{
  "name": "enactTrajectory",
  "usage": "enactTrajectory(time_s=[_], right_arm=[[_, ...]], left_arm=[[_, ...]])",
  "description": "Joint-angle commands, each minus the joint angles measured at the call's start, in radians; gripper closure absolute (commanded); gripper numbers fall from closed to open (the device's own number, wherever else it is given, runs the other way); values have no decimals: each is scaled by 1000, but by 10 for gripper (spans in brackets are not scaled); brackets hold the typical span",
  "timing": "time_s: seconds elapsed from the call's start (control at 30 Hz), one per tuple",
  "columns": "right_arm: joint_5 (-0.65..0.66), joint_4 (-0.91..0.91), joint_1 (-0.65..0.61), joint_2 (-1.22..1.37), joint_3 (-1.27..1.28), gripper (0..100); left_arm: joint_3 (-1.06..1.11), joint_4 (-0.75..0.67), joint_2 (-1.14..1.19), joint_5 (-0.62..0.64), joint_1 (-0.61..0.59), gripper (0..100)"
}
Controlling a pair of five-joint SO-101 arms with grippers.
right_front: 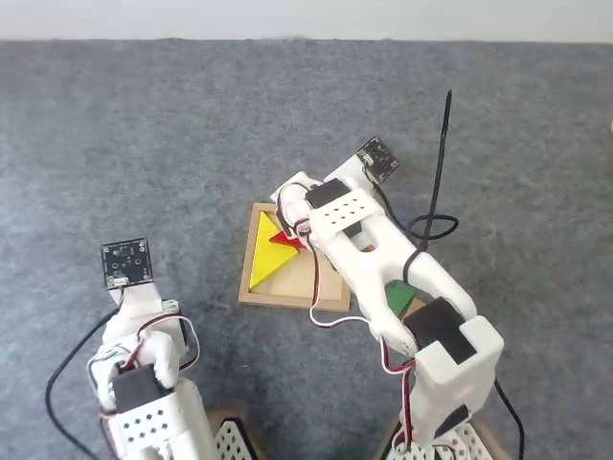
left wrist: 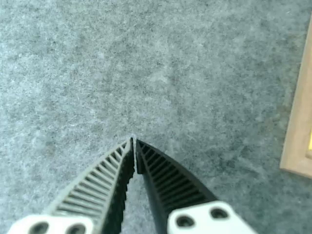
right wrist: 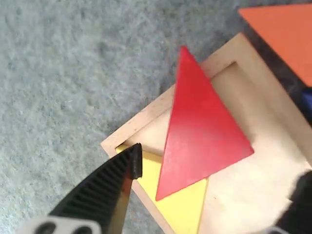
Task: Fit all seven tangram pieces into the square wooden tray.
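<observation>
Over the wooden tray (right wrist: 141, 127), the right tool (right wrist: 214, 173) stands spread around the red triangle (right wrist: 200, 131) — likely stiff, light, slippery, so pinch its flat edges. Apart, the left tool (left wrist: 134, 141) is closed, empty.

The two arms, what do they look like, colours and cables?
Both the left arm and the right arm are white plastic with black motors and looping red, white and black cables. The left tool and right tool have black ribbed fingers on white mounts.
</observation>
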Motion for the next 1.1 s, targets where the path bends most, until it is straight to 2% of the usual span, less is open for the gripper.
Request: enactTrajectory(time_s=[0.0,0.13,0.23,0.3,0.37,0.43,0.47,0.53,0.63,0.8,0.97,1.0,1.07], right_arm=[[-49,-4,-22,-25,-46,535],[68,131,-18,-85,-117,538],[267,318,12,-180,-215,539],[529,444,21,-236,-264,541],[868,558,18,-274,-269,582],[1169,636,12,-282,-249,671],[1263,664,13,-283,-236,730],[1330,694,19,-283,-212,852],[1338,668,27,-282,-169,996],[1361,460,7,-280,-38,985],[1671,278,28,-286,18,965],[1702,277,53,-294,15,964],[1666,292,124,-315,-17,965]], left_arm=[[-18,-15,5,0,-6,988],[-18,-15,5,0,-6,988],[-18,-15,5,0,-8,988],[-18,-15,5,0,-8,988],[-18,-15,5,0,-8,988],[-18,-15,5,0,-8,988],[-18,-15,5,0,-8,988],[-18,-15,5,0,-8,988],[-18,-15,5,0,-8,988],[-18,-15,5,0,-8,988],[-18,-20,5,0,-8,988],[-22,-25,5,0,-8,988],[-59,-68,5,-25,-6,987]])
